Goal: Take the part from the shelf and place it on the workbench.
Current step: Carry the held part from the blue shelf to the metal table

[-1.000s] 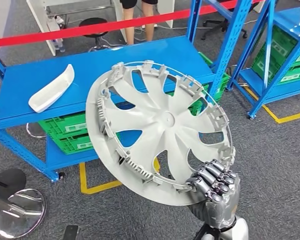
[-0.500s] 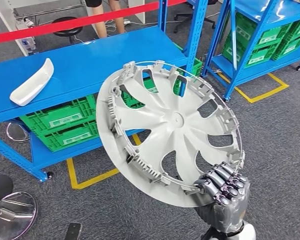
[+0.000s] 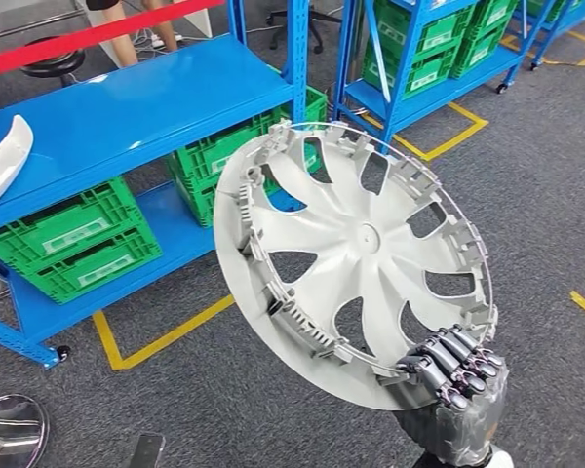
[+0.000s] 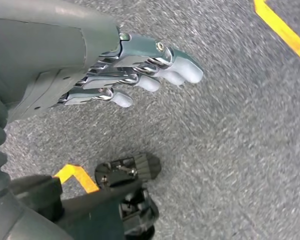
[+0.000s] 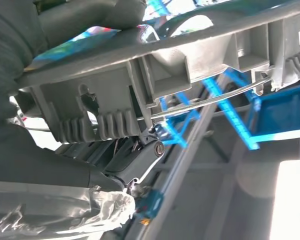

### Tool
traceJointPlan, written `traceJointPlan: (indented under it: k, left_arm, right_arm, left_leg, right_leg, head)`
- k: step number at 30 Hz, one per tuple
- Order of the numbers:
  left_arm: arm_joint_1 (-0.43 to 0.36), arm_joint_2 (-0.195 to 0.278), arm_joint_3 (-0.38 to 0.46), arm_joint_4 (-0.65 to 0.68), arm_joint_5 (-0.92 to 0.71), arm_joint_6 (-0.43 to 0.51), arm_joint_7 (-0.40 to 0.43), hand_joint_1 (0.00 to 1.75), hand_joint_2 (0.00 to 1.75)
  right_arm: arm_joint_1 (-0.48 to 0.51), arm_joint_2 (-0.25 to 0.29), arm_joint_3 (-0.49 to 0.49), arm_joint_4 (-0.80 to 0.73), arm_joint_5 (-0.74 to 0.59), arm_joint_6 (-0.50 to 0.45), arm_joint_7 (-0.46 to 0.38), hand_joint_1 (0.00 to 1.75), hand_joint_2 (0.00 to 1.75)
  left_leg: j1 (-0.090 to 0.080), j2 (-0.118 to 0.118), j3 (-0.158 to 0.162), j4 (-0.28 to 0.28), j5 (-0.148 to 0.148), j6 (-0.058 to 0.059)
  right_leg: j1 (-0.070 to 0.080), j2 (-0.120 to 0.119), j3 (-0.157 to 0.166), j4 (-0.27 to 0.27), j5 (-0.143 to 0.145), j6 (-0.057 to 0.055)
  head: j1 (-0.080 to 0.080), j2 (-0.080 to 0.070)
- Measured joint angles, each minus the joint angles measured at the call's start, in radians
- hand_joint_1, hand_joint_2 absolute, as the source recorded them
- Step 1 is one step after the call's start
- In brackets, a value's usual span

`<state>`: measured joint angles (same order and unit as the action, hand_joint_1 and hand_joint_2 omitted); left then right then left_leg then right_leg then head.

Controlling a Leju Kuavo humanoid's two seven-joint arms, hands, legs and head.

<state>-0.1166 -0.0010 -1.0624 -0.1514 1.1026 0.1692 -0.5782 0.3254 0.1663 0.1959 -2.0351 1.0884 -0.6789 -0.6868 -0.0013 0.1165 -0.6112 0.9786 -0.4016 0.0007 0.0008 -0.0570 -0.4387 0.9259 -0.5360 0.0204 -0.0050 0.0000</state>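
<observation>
Check the right hand (image 3: 455,385): it grips the lower rim of the wheel cover (image 3: 352,258), fingers (image 3: 451,356) curled over the edge. The cover is held off any surface, tilted, its ribbed inner face with clips and wire ring turned toward you. In the right wrist view, the rim of the cover (image 5: 178,60) runs across the frame with the hand (image 5: 65,175) clamped under it.

Check the left hand (image 4: 114,70): it holds nothing, its fingers (image 4: 178,65) extended and slightly apart above grey carpet (image 4: 235,150).

Note the blue shelf (image 3: 128,97) behind the cover. A white curved part (image 3: 3,161) lies on its upper level at the far left. On its lower level stand green crates (image 3: 68,244), stacked; more green crates (image 3: 230,161) sit beside them. You cannot tell what the crates contain. A second blue rack (image 3: 393,68) farther right carries further green crates (image 3: 414,39). Yellow floor tape (image 3: 157,336) marks the carpet in front of the shelf. A red barrier band (image 3: 91,34) runs behind the shelf.
</observation>
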Motion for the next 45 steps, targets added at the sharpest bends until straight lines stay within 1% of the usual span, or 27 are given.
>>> traceJointPlan:
  k: [2, 3, 5, 6, 8, 10, 12, 13, 15, 16, 18, 20, 22, 23, 25, 26, 28, 30, 32, 34, 35, 36, 37, 39, 41, 43, 45]
  left_arm:
    - [-0.001, 0.0, -0.005, 0.0, 0.0, 0.002, 0.005, 0.0, 1.75]
    - [0.0, 0.0, -0.007, 0.0, 0.0, 0.003, 0.008, 0.0, 1.75]
    - [0.003, 0.0, -0.012, 0.0, 0.0, 0.003, 0.013, 0.0, 1.75]
    - [0.004, 0.0, -0.014, 0.0, 0.001, -0.001, 0.016, 0.0, 1.75]
    - [0.003, -0.001, -0.018, 0.0, 0.004, -0.015, 0.02, 0.0, 1.75]
    - [0.001, -0.001, -0.022, 0.0, 0.007, -0.026, 0.022, 0.0, 1.75]
    - [-0.001, -0.002, -0.026, 0.0, 0.008, -0.033, 0.023, 0.0, 1.75]
    - [-0.002, -0.003, -0.027, 0.0, 0.009, -0.036, 0.024, 0.0, 1.75]
    - [-0.007, -0.004, -0.028, 0.0, 0.013, -0.042, 0.027, 0.0, 1.75]
    - [-0.01, -0.005, -0.028, 0.0, 0.015, -0.044, 0.028, 0.0, 1.75]
    - [-0.011, -0.007, -0.03, 0.0, 0.018, -0.047, 0.03, 0.0, 1.75]
    - [-0.008, -0.008, -0.033, 0.0, 0.02, -0.046, 0.031, 0.0, 1.75]
    - [-0.008, -0.007, -0.035, 0.0, 0.02, -0.043, 0.034, 0.0, 1.75]
    - [-0.009, -0.008, -0.036, 0.0, 0.02, -0.042, 0.036, 0.0, 1.75]
    - [-0.011, -0.009, -0.039, 0.0, 0.02, -0.041, 0.039, 0.0, 1.75]
    - [-0.012, -0.009, -0.041, 0.0, 0.02, -0.04, 0.04, 0.0, 1.75]
    - [-0.012, -0.01, -0.046, 0.0, 0.02, -0.038, 0.042, 0.0, 1.75]
    - [-0.013, -0.01, -0.05, 0.0, 0.02, -0.037, 0.043, 0.0, 1.75]
    - [-0.015, -0.01, -0.052, 0.0, 0.02, -0.036, 0.043, 0.0, 1.75]
    - [-0.013, -0.009, -0.052, 0.0, 0.02, -0.036, 0.043, 0.0, 1.75]
    - [-0.011, -0.009, -0.053, 0.0, 0.02, -0.036, 0.043, 0.0, 1.75]
    - [-0.009, -0.009, -0.053, 0.0, 0.02, -0.036, 0.043, 0.0, 1.75]
    - [-0.008, -0.009, -0.053, 0.0, 0.02, -0.036, 0.043, 0.0, 1.75]
    - [-0.008, -0.009, -0.053, 0.0, 0.02, -0.036, 0.043, 0.0, 1.75]
    - [-0.009, -0.007, -0.054, 0.0, 0.02, -0.036, 0.043, 0.0, 1.75]
    - [-0.01, -0.005, -0.054, 0.0, 0.02, -0.035, 0.043, 0.0, 1.75]
    - [-0.012, -0.007, -0.055, 0.0, 0.021, -0.034, 0.044, 0.0, 1.75]
  right_arm:
    - [0.009, 0.007, -0.008, -0.01, 0.0, 0.0, 0.0, 1.75, 1.75]
    - [0.012, 0.01, -0.012, -0.016, 0.001, 0.0, 0.0, 1.75, 1.75]
    - [0.021, 0.016, -0.019, -0.025, 0.001, 0.0, -0.001, 1.75, 1.75]
    - [0.026, 0.018, -0.022, -0.03, 0.001, 0.0, -0.001, 1.75, 1.75]
    - [0.034, 0.023, -0.029, -0.039, 0.0, 0.0, -0.001, 1.75, 1.75]
    - [0.042, 0.028, -0.035, -0.046, -0.003, 0.0, -0.001, 1.75, 1.75]
    - [0.048, 0.033, -0.041, -0.055, -0.013, 0.0, -0.001, 1.75, 1.75]
    - [0.052, 0.036, -0.045, -0.061, -0.019, 0.0, -0.001, 1.75, 1.75]
    - [0.061, 0.042, -0.052, -0.072, -0.029, 0.0, -0.001, 1.75, 1.75]
    - [0.066, 0.045, -0.056, -0.076, -0.033, 0.0, -0.001, 1.75, 1.75]
    - [0.071, 0.049, -0.063, -0.083, -0.048, 0.0, -0.002, 1.75, 1.75]
    - [0.076, 0.055, -0.067, -0.09, -0.065, 0.0, -0.003, 1.75, 1.75]
    - [0.082, 0.061, -0.072, -0.1, -0.076, 0.0, -0.004, 1.75, 1.75]
    - [0.084, 0.064, -0.074, -0.105, -0.079, 0.0, -0.004, 1.75, 1.75]
    - [0.086, 0.069, -0.078, -0.115, -0.081, 0.0, -0.004, 1.75, 1.75]
    - [0.088, 0.072, -0.08, -0.12, -0.081, 0.0, -0.004, 1.75, 1.75]
    - [0.092, 0.079, -0.085, -0.132, -0.08, 0.0, -0.004, 1.75, 1.75]
    - [0.097, 0.085, -0.091, -0.142, -0.08, 0.0, -0.004, 1.75, 1.75]
    - [0.099, 0.091, -0.095, -0.15, -0.079, 0.0, -0.005, 1.75, 1.75]
    - [0.1, 0.096, -0.099, -0.153, -0.08, 0.0, -0.006, 1.75, 1.75]
    - [0.1, 0.098, -0.101, -0.154, -0.08, 0.0, -0.006, 1.75, 1.75]
    - [0.1, 0.099, -0.103, -0.154, -0.08, 0.0, -0.006, 1.75, 1.75]
    - [0.101, 0.099, -0.104, -0.154, -0.08, 0.0, -0.007, 1.75, 1.75]
    - [0.102, 0.101, -0.106, -0.154, -0.08, 0.0, -0.007, 1.75, 1.75]
    - [0.102, 0.103, -0.108, -0.156, -0.08, 0.0, -0.007, 1.75, 1.75]
    - [0.102, 0.103, -0.11, -0.158, -0.08, 0.0, -0.007, 1.75, 1.75]
    - [0.105, 0.104, -0.111, -0.161, -0.08, 0.0, -0.007, 1.75, 1.75]
  left_leg:
    - [0.006, -0.051, -0.02, 0.053, -0.046, -0.011]
    - [0.009, -0.082, -0.04, 0.112, -0.084, -0.016]
    - [0.011, -0.105, -0.089, 0.251, -0.148, -0.023]
    - [0.012, -0.107, -0.101, 0.292, -0.157, -0.024]
    - [0.014, -0.111, -0.074, 0.258, -0.115, -0.024]
    - [0.019, -0.147, -0.009, 0.14, -0.056, -0.021]
    - [0.023, -0.184, 0.026, 0.072, -0.042, -0.017]
    - [0.022, -0.189, 0.029, 0.067, -0.05, -0.013]
    - [0.021, -0.165, 0.029, 0.048, -0.06, 0.0]
    - [0.022, -0.154, 0.029, 0.039, -0.062, 0.007]
    - [0.021, -0.13, 0.028, 0.03, -0.062, 0.016]
    - [0.016, -0.105, 0.027, 0.03, -0.062, 0.019]
    - [0.013, -0.079, 0.027, 0.031, -0.062, 0.02]
    - [0.012, -0.068, 0.028, 0.031, -0.062, 0.02]
    - [0.009, -0.047, 0.032, 0.031, -0.062, 0.019]
    - [0.007, -0.039, 0.033, 0.032, -0.061, 0.016]
    - [0.004, -0.022, 0.033, 0.033, -0.059, 0.008]
    - [0.005, -0.008, 0.034, 0.034, -0.058, -0.004]
    - [0.008, -0.038, 0.024, 0.065, -0.088, -0.015]
    - [0.01, -0.088, -0.015, 0.172, -0.159, -0.021]
    - [0.011, -0.101, -0.041, 0.24, -0.193, -0.022]
    - [0.011, -0.106, -0.059, 0.291, -0.212, -0.023]
    - [0.011, -0.108, -0.064, 0.308, -0.209, -0.021]
    - [0.011, -0.117, -0.021, 0.232, -0.153, -0.016]
    - [0.013, -0.161, 0.044, 0.103, -0.101, -0.005]
    - [0.013, -0.192, 0.07, 0.044, -0.092, 0.001]
    - [0.012, -0.176, 0.067, 0.035, -0.09, 0.007]
  right_leg:
    - [-0.005, 0.02, -0.003, -0.001, 0.012, -0.017]
    - [-0.006, 0.03, -0.005, 0.002, 0.016, -0.023]
    - [-0.006, 0.054, -0.014, 0.01, 0.019, -0.027]
    - [-0.006, 0.067, -0.019, 0.015, 0.019, -0.028]
    - [-0.007, 0.096, -0.024, 0.027, 0.017, -0.026]
    - [-0.009, 0.122, -0.033, 0.041, 0.01, -0.02]
    - [-0.011, 0.146, -0.047, 0.055, 0.006, -0.01]
    - [-0.013, 0.157, -0.056, 0.059, 0.006, -0.004]
    - [-0.017, 0.164, -0.072, 0.066, 0.005, 0.009]
    - [-0.016, 0.147, -0.086, 0.08, -0.005, 0.014]
    - [-0.014, 0.095, -0.134, 0.169, -0.055, 0.021]
    - [-0.014, 0.068, -0.2, 0.305, -0.112, 0.025]
    - [-0.014, 0.063, -0.224, 0.354, -0.11, 0.027]
    - [-0.013, 0.058, -0.205, 0.318, -0.082, 0.026]
    - [-0.009, 0.022, -0.13, 0.174, -0.014, 0.02]
    - [-0.005, 0.003, -0.099, 0.114, 0.006, 0.014]
    - [0.003, -0.013, -0.083, 0.067, 0.013, 0.004]
    - [0.002, 0.01, -0.089, 0.064, 0.022, -0.009]
    - [-0.003, 0.03, -0.087, 0.059, 0.035, -0.024]
    - [-0.006, 0.051, -0.09, 0.057, 0.044, -0.033]
    - [-0.005, 0.063, -0.093, 0.058, 0.047, -0.036]
    - [-0.004, 0.076, -0.097, 0.06, 0.049, -0.037]
    - [-0.002, 0.09, -0.1, 0.062, 0.051, -0.037]
    - [-0.001, 0.118, -0.104, 0.069, 0.052, -0.036]
    - [-0.001, 0.143, -0.109, 0.078, 0.052, -0.033]
    - [-0.004, 0.164, -0.123, 0.085, 0.055, -0.023]
    - [-0.007, 0.183, -0.138, 0.085, 0.062, -0.009]
  head:
    - [0.0, 0.0]
    - [-0.001, 0.0]
    - [-0.001, 0.0]
    - [-0.002, 0.0]
    - [-0.002, 0.0]
    - [-0.002, 0.0]
    - [-0.002, 0.0]
    - [-0.003, 0.0]
    - [-0.004, 0.0]
    - [-0.002, 0.0]
    - [0.006, 0.0]
    - [0.011, 0.0]
    - [0.011, 0.0]
    - [0.011, 0.0]
    - [0.011, 0.0]
    - [0.011, 0.0]
    - [0.011, 0.0]
    - [0.011, 0.0]
    - [0.01, 0.0]
    - [0.007, 0.0]
    - [0.006, 0.0]
    - [0.006, 0.0]
    - [0.006, 0.0]
    - [0.006, 0.0]
    - [0.007, 0.0]
    - [0.007, 0.0]
    - [0.006, 0.0]
